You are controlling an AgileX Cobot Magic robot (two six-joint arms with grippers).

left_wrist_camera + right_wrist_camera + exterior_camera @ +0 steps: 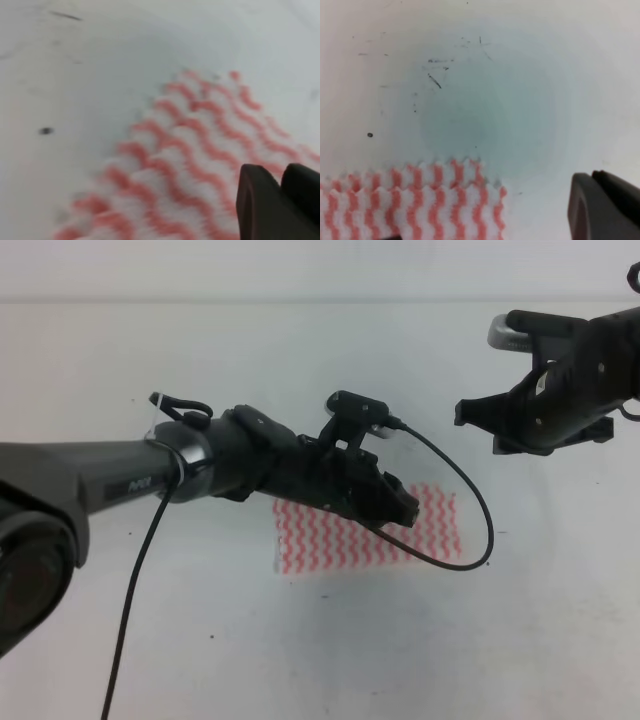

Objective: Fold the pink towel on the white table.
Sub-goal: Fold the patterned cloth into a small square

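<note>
White table: one, plain top, fills all three views. A few dark specks and thin scuff marks on it, clearest in the right wrist view.

Arms: two. Left arm reaches in from the left across the middle, a black cable looping off its wrist over the cloth. Right arm sits at upper right, well apart from the cloth.

Pink towel: one, lying flat on the table just right of centre, pink-red and white zigzag stripes. In the right wrist view a stepped double edge shows at its top-left, so it looks layered there. Left wrist view is blurred; stripes only.

Left gripper: over the towel's upper middle. Two dark fingertips close together at frame edge; clenched or grasping, cannot tell.

Right gripper: above bare table, holding nothing; fingers' spread not readable, cannot tell.

Containers: zero visible.
</note>
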